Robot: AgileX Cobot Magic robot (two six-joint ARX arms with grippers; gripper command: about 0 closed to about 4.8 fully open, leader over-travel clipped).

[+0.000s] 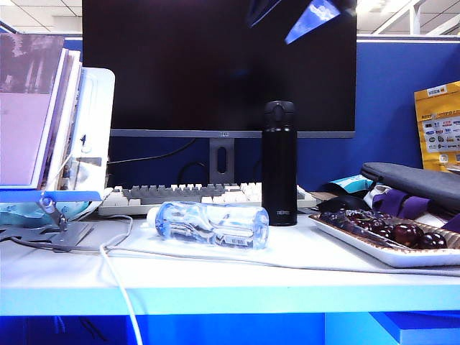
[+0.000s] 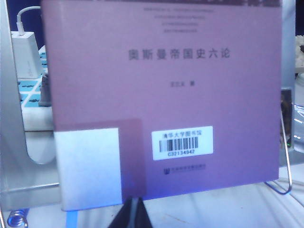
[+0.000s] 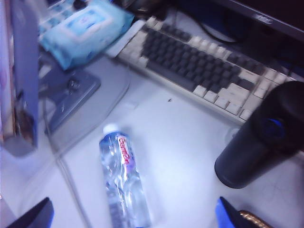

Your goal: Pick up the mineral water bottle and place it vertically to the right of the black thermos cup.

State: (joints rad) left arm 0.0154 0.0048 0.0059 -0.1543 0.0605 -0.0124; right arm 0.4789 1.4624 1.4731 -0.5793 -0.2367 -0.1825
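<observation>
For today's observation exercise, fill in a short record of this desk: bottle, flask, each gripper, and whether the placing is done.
bottle: mineral water bottle lying on its side on the white desk, left of the flask
flask: black thermos cup upright, before the keyboard
right gripper: right gripper open, above the bottle, holding nothing
left gripper: left gripper shut, facing a purple book
placing: not yet done

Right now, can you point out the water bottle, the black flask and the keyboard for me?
water bottle (image 1: 212, 224), exterior view, middle of its ribbed body, lying on its side.
black flask (image 1: 279, 169), exterior view, middle of its upright body.
keyboard (image 3: 199, 71), right wrist view, the dark keys.
</observation>
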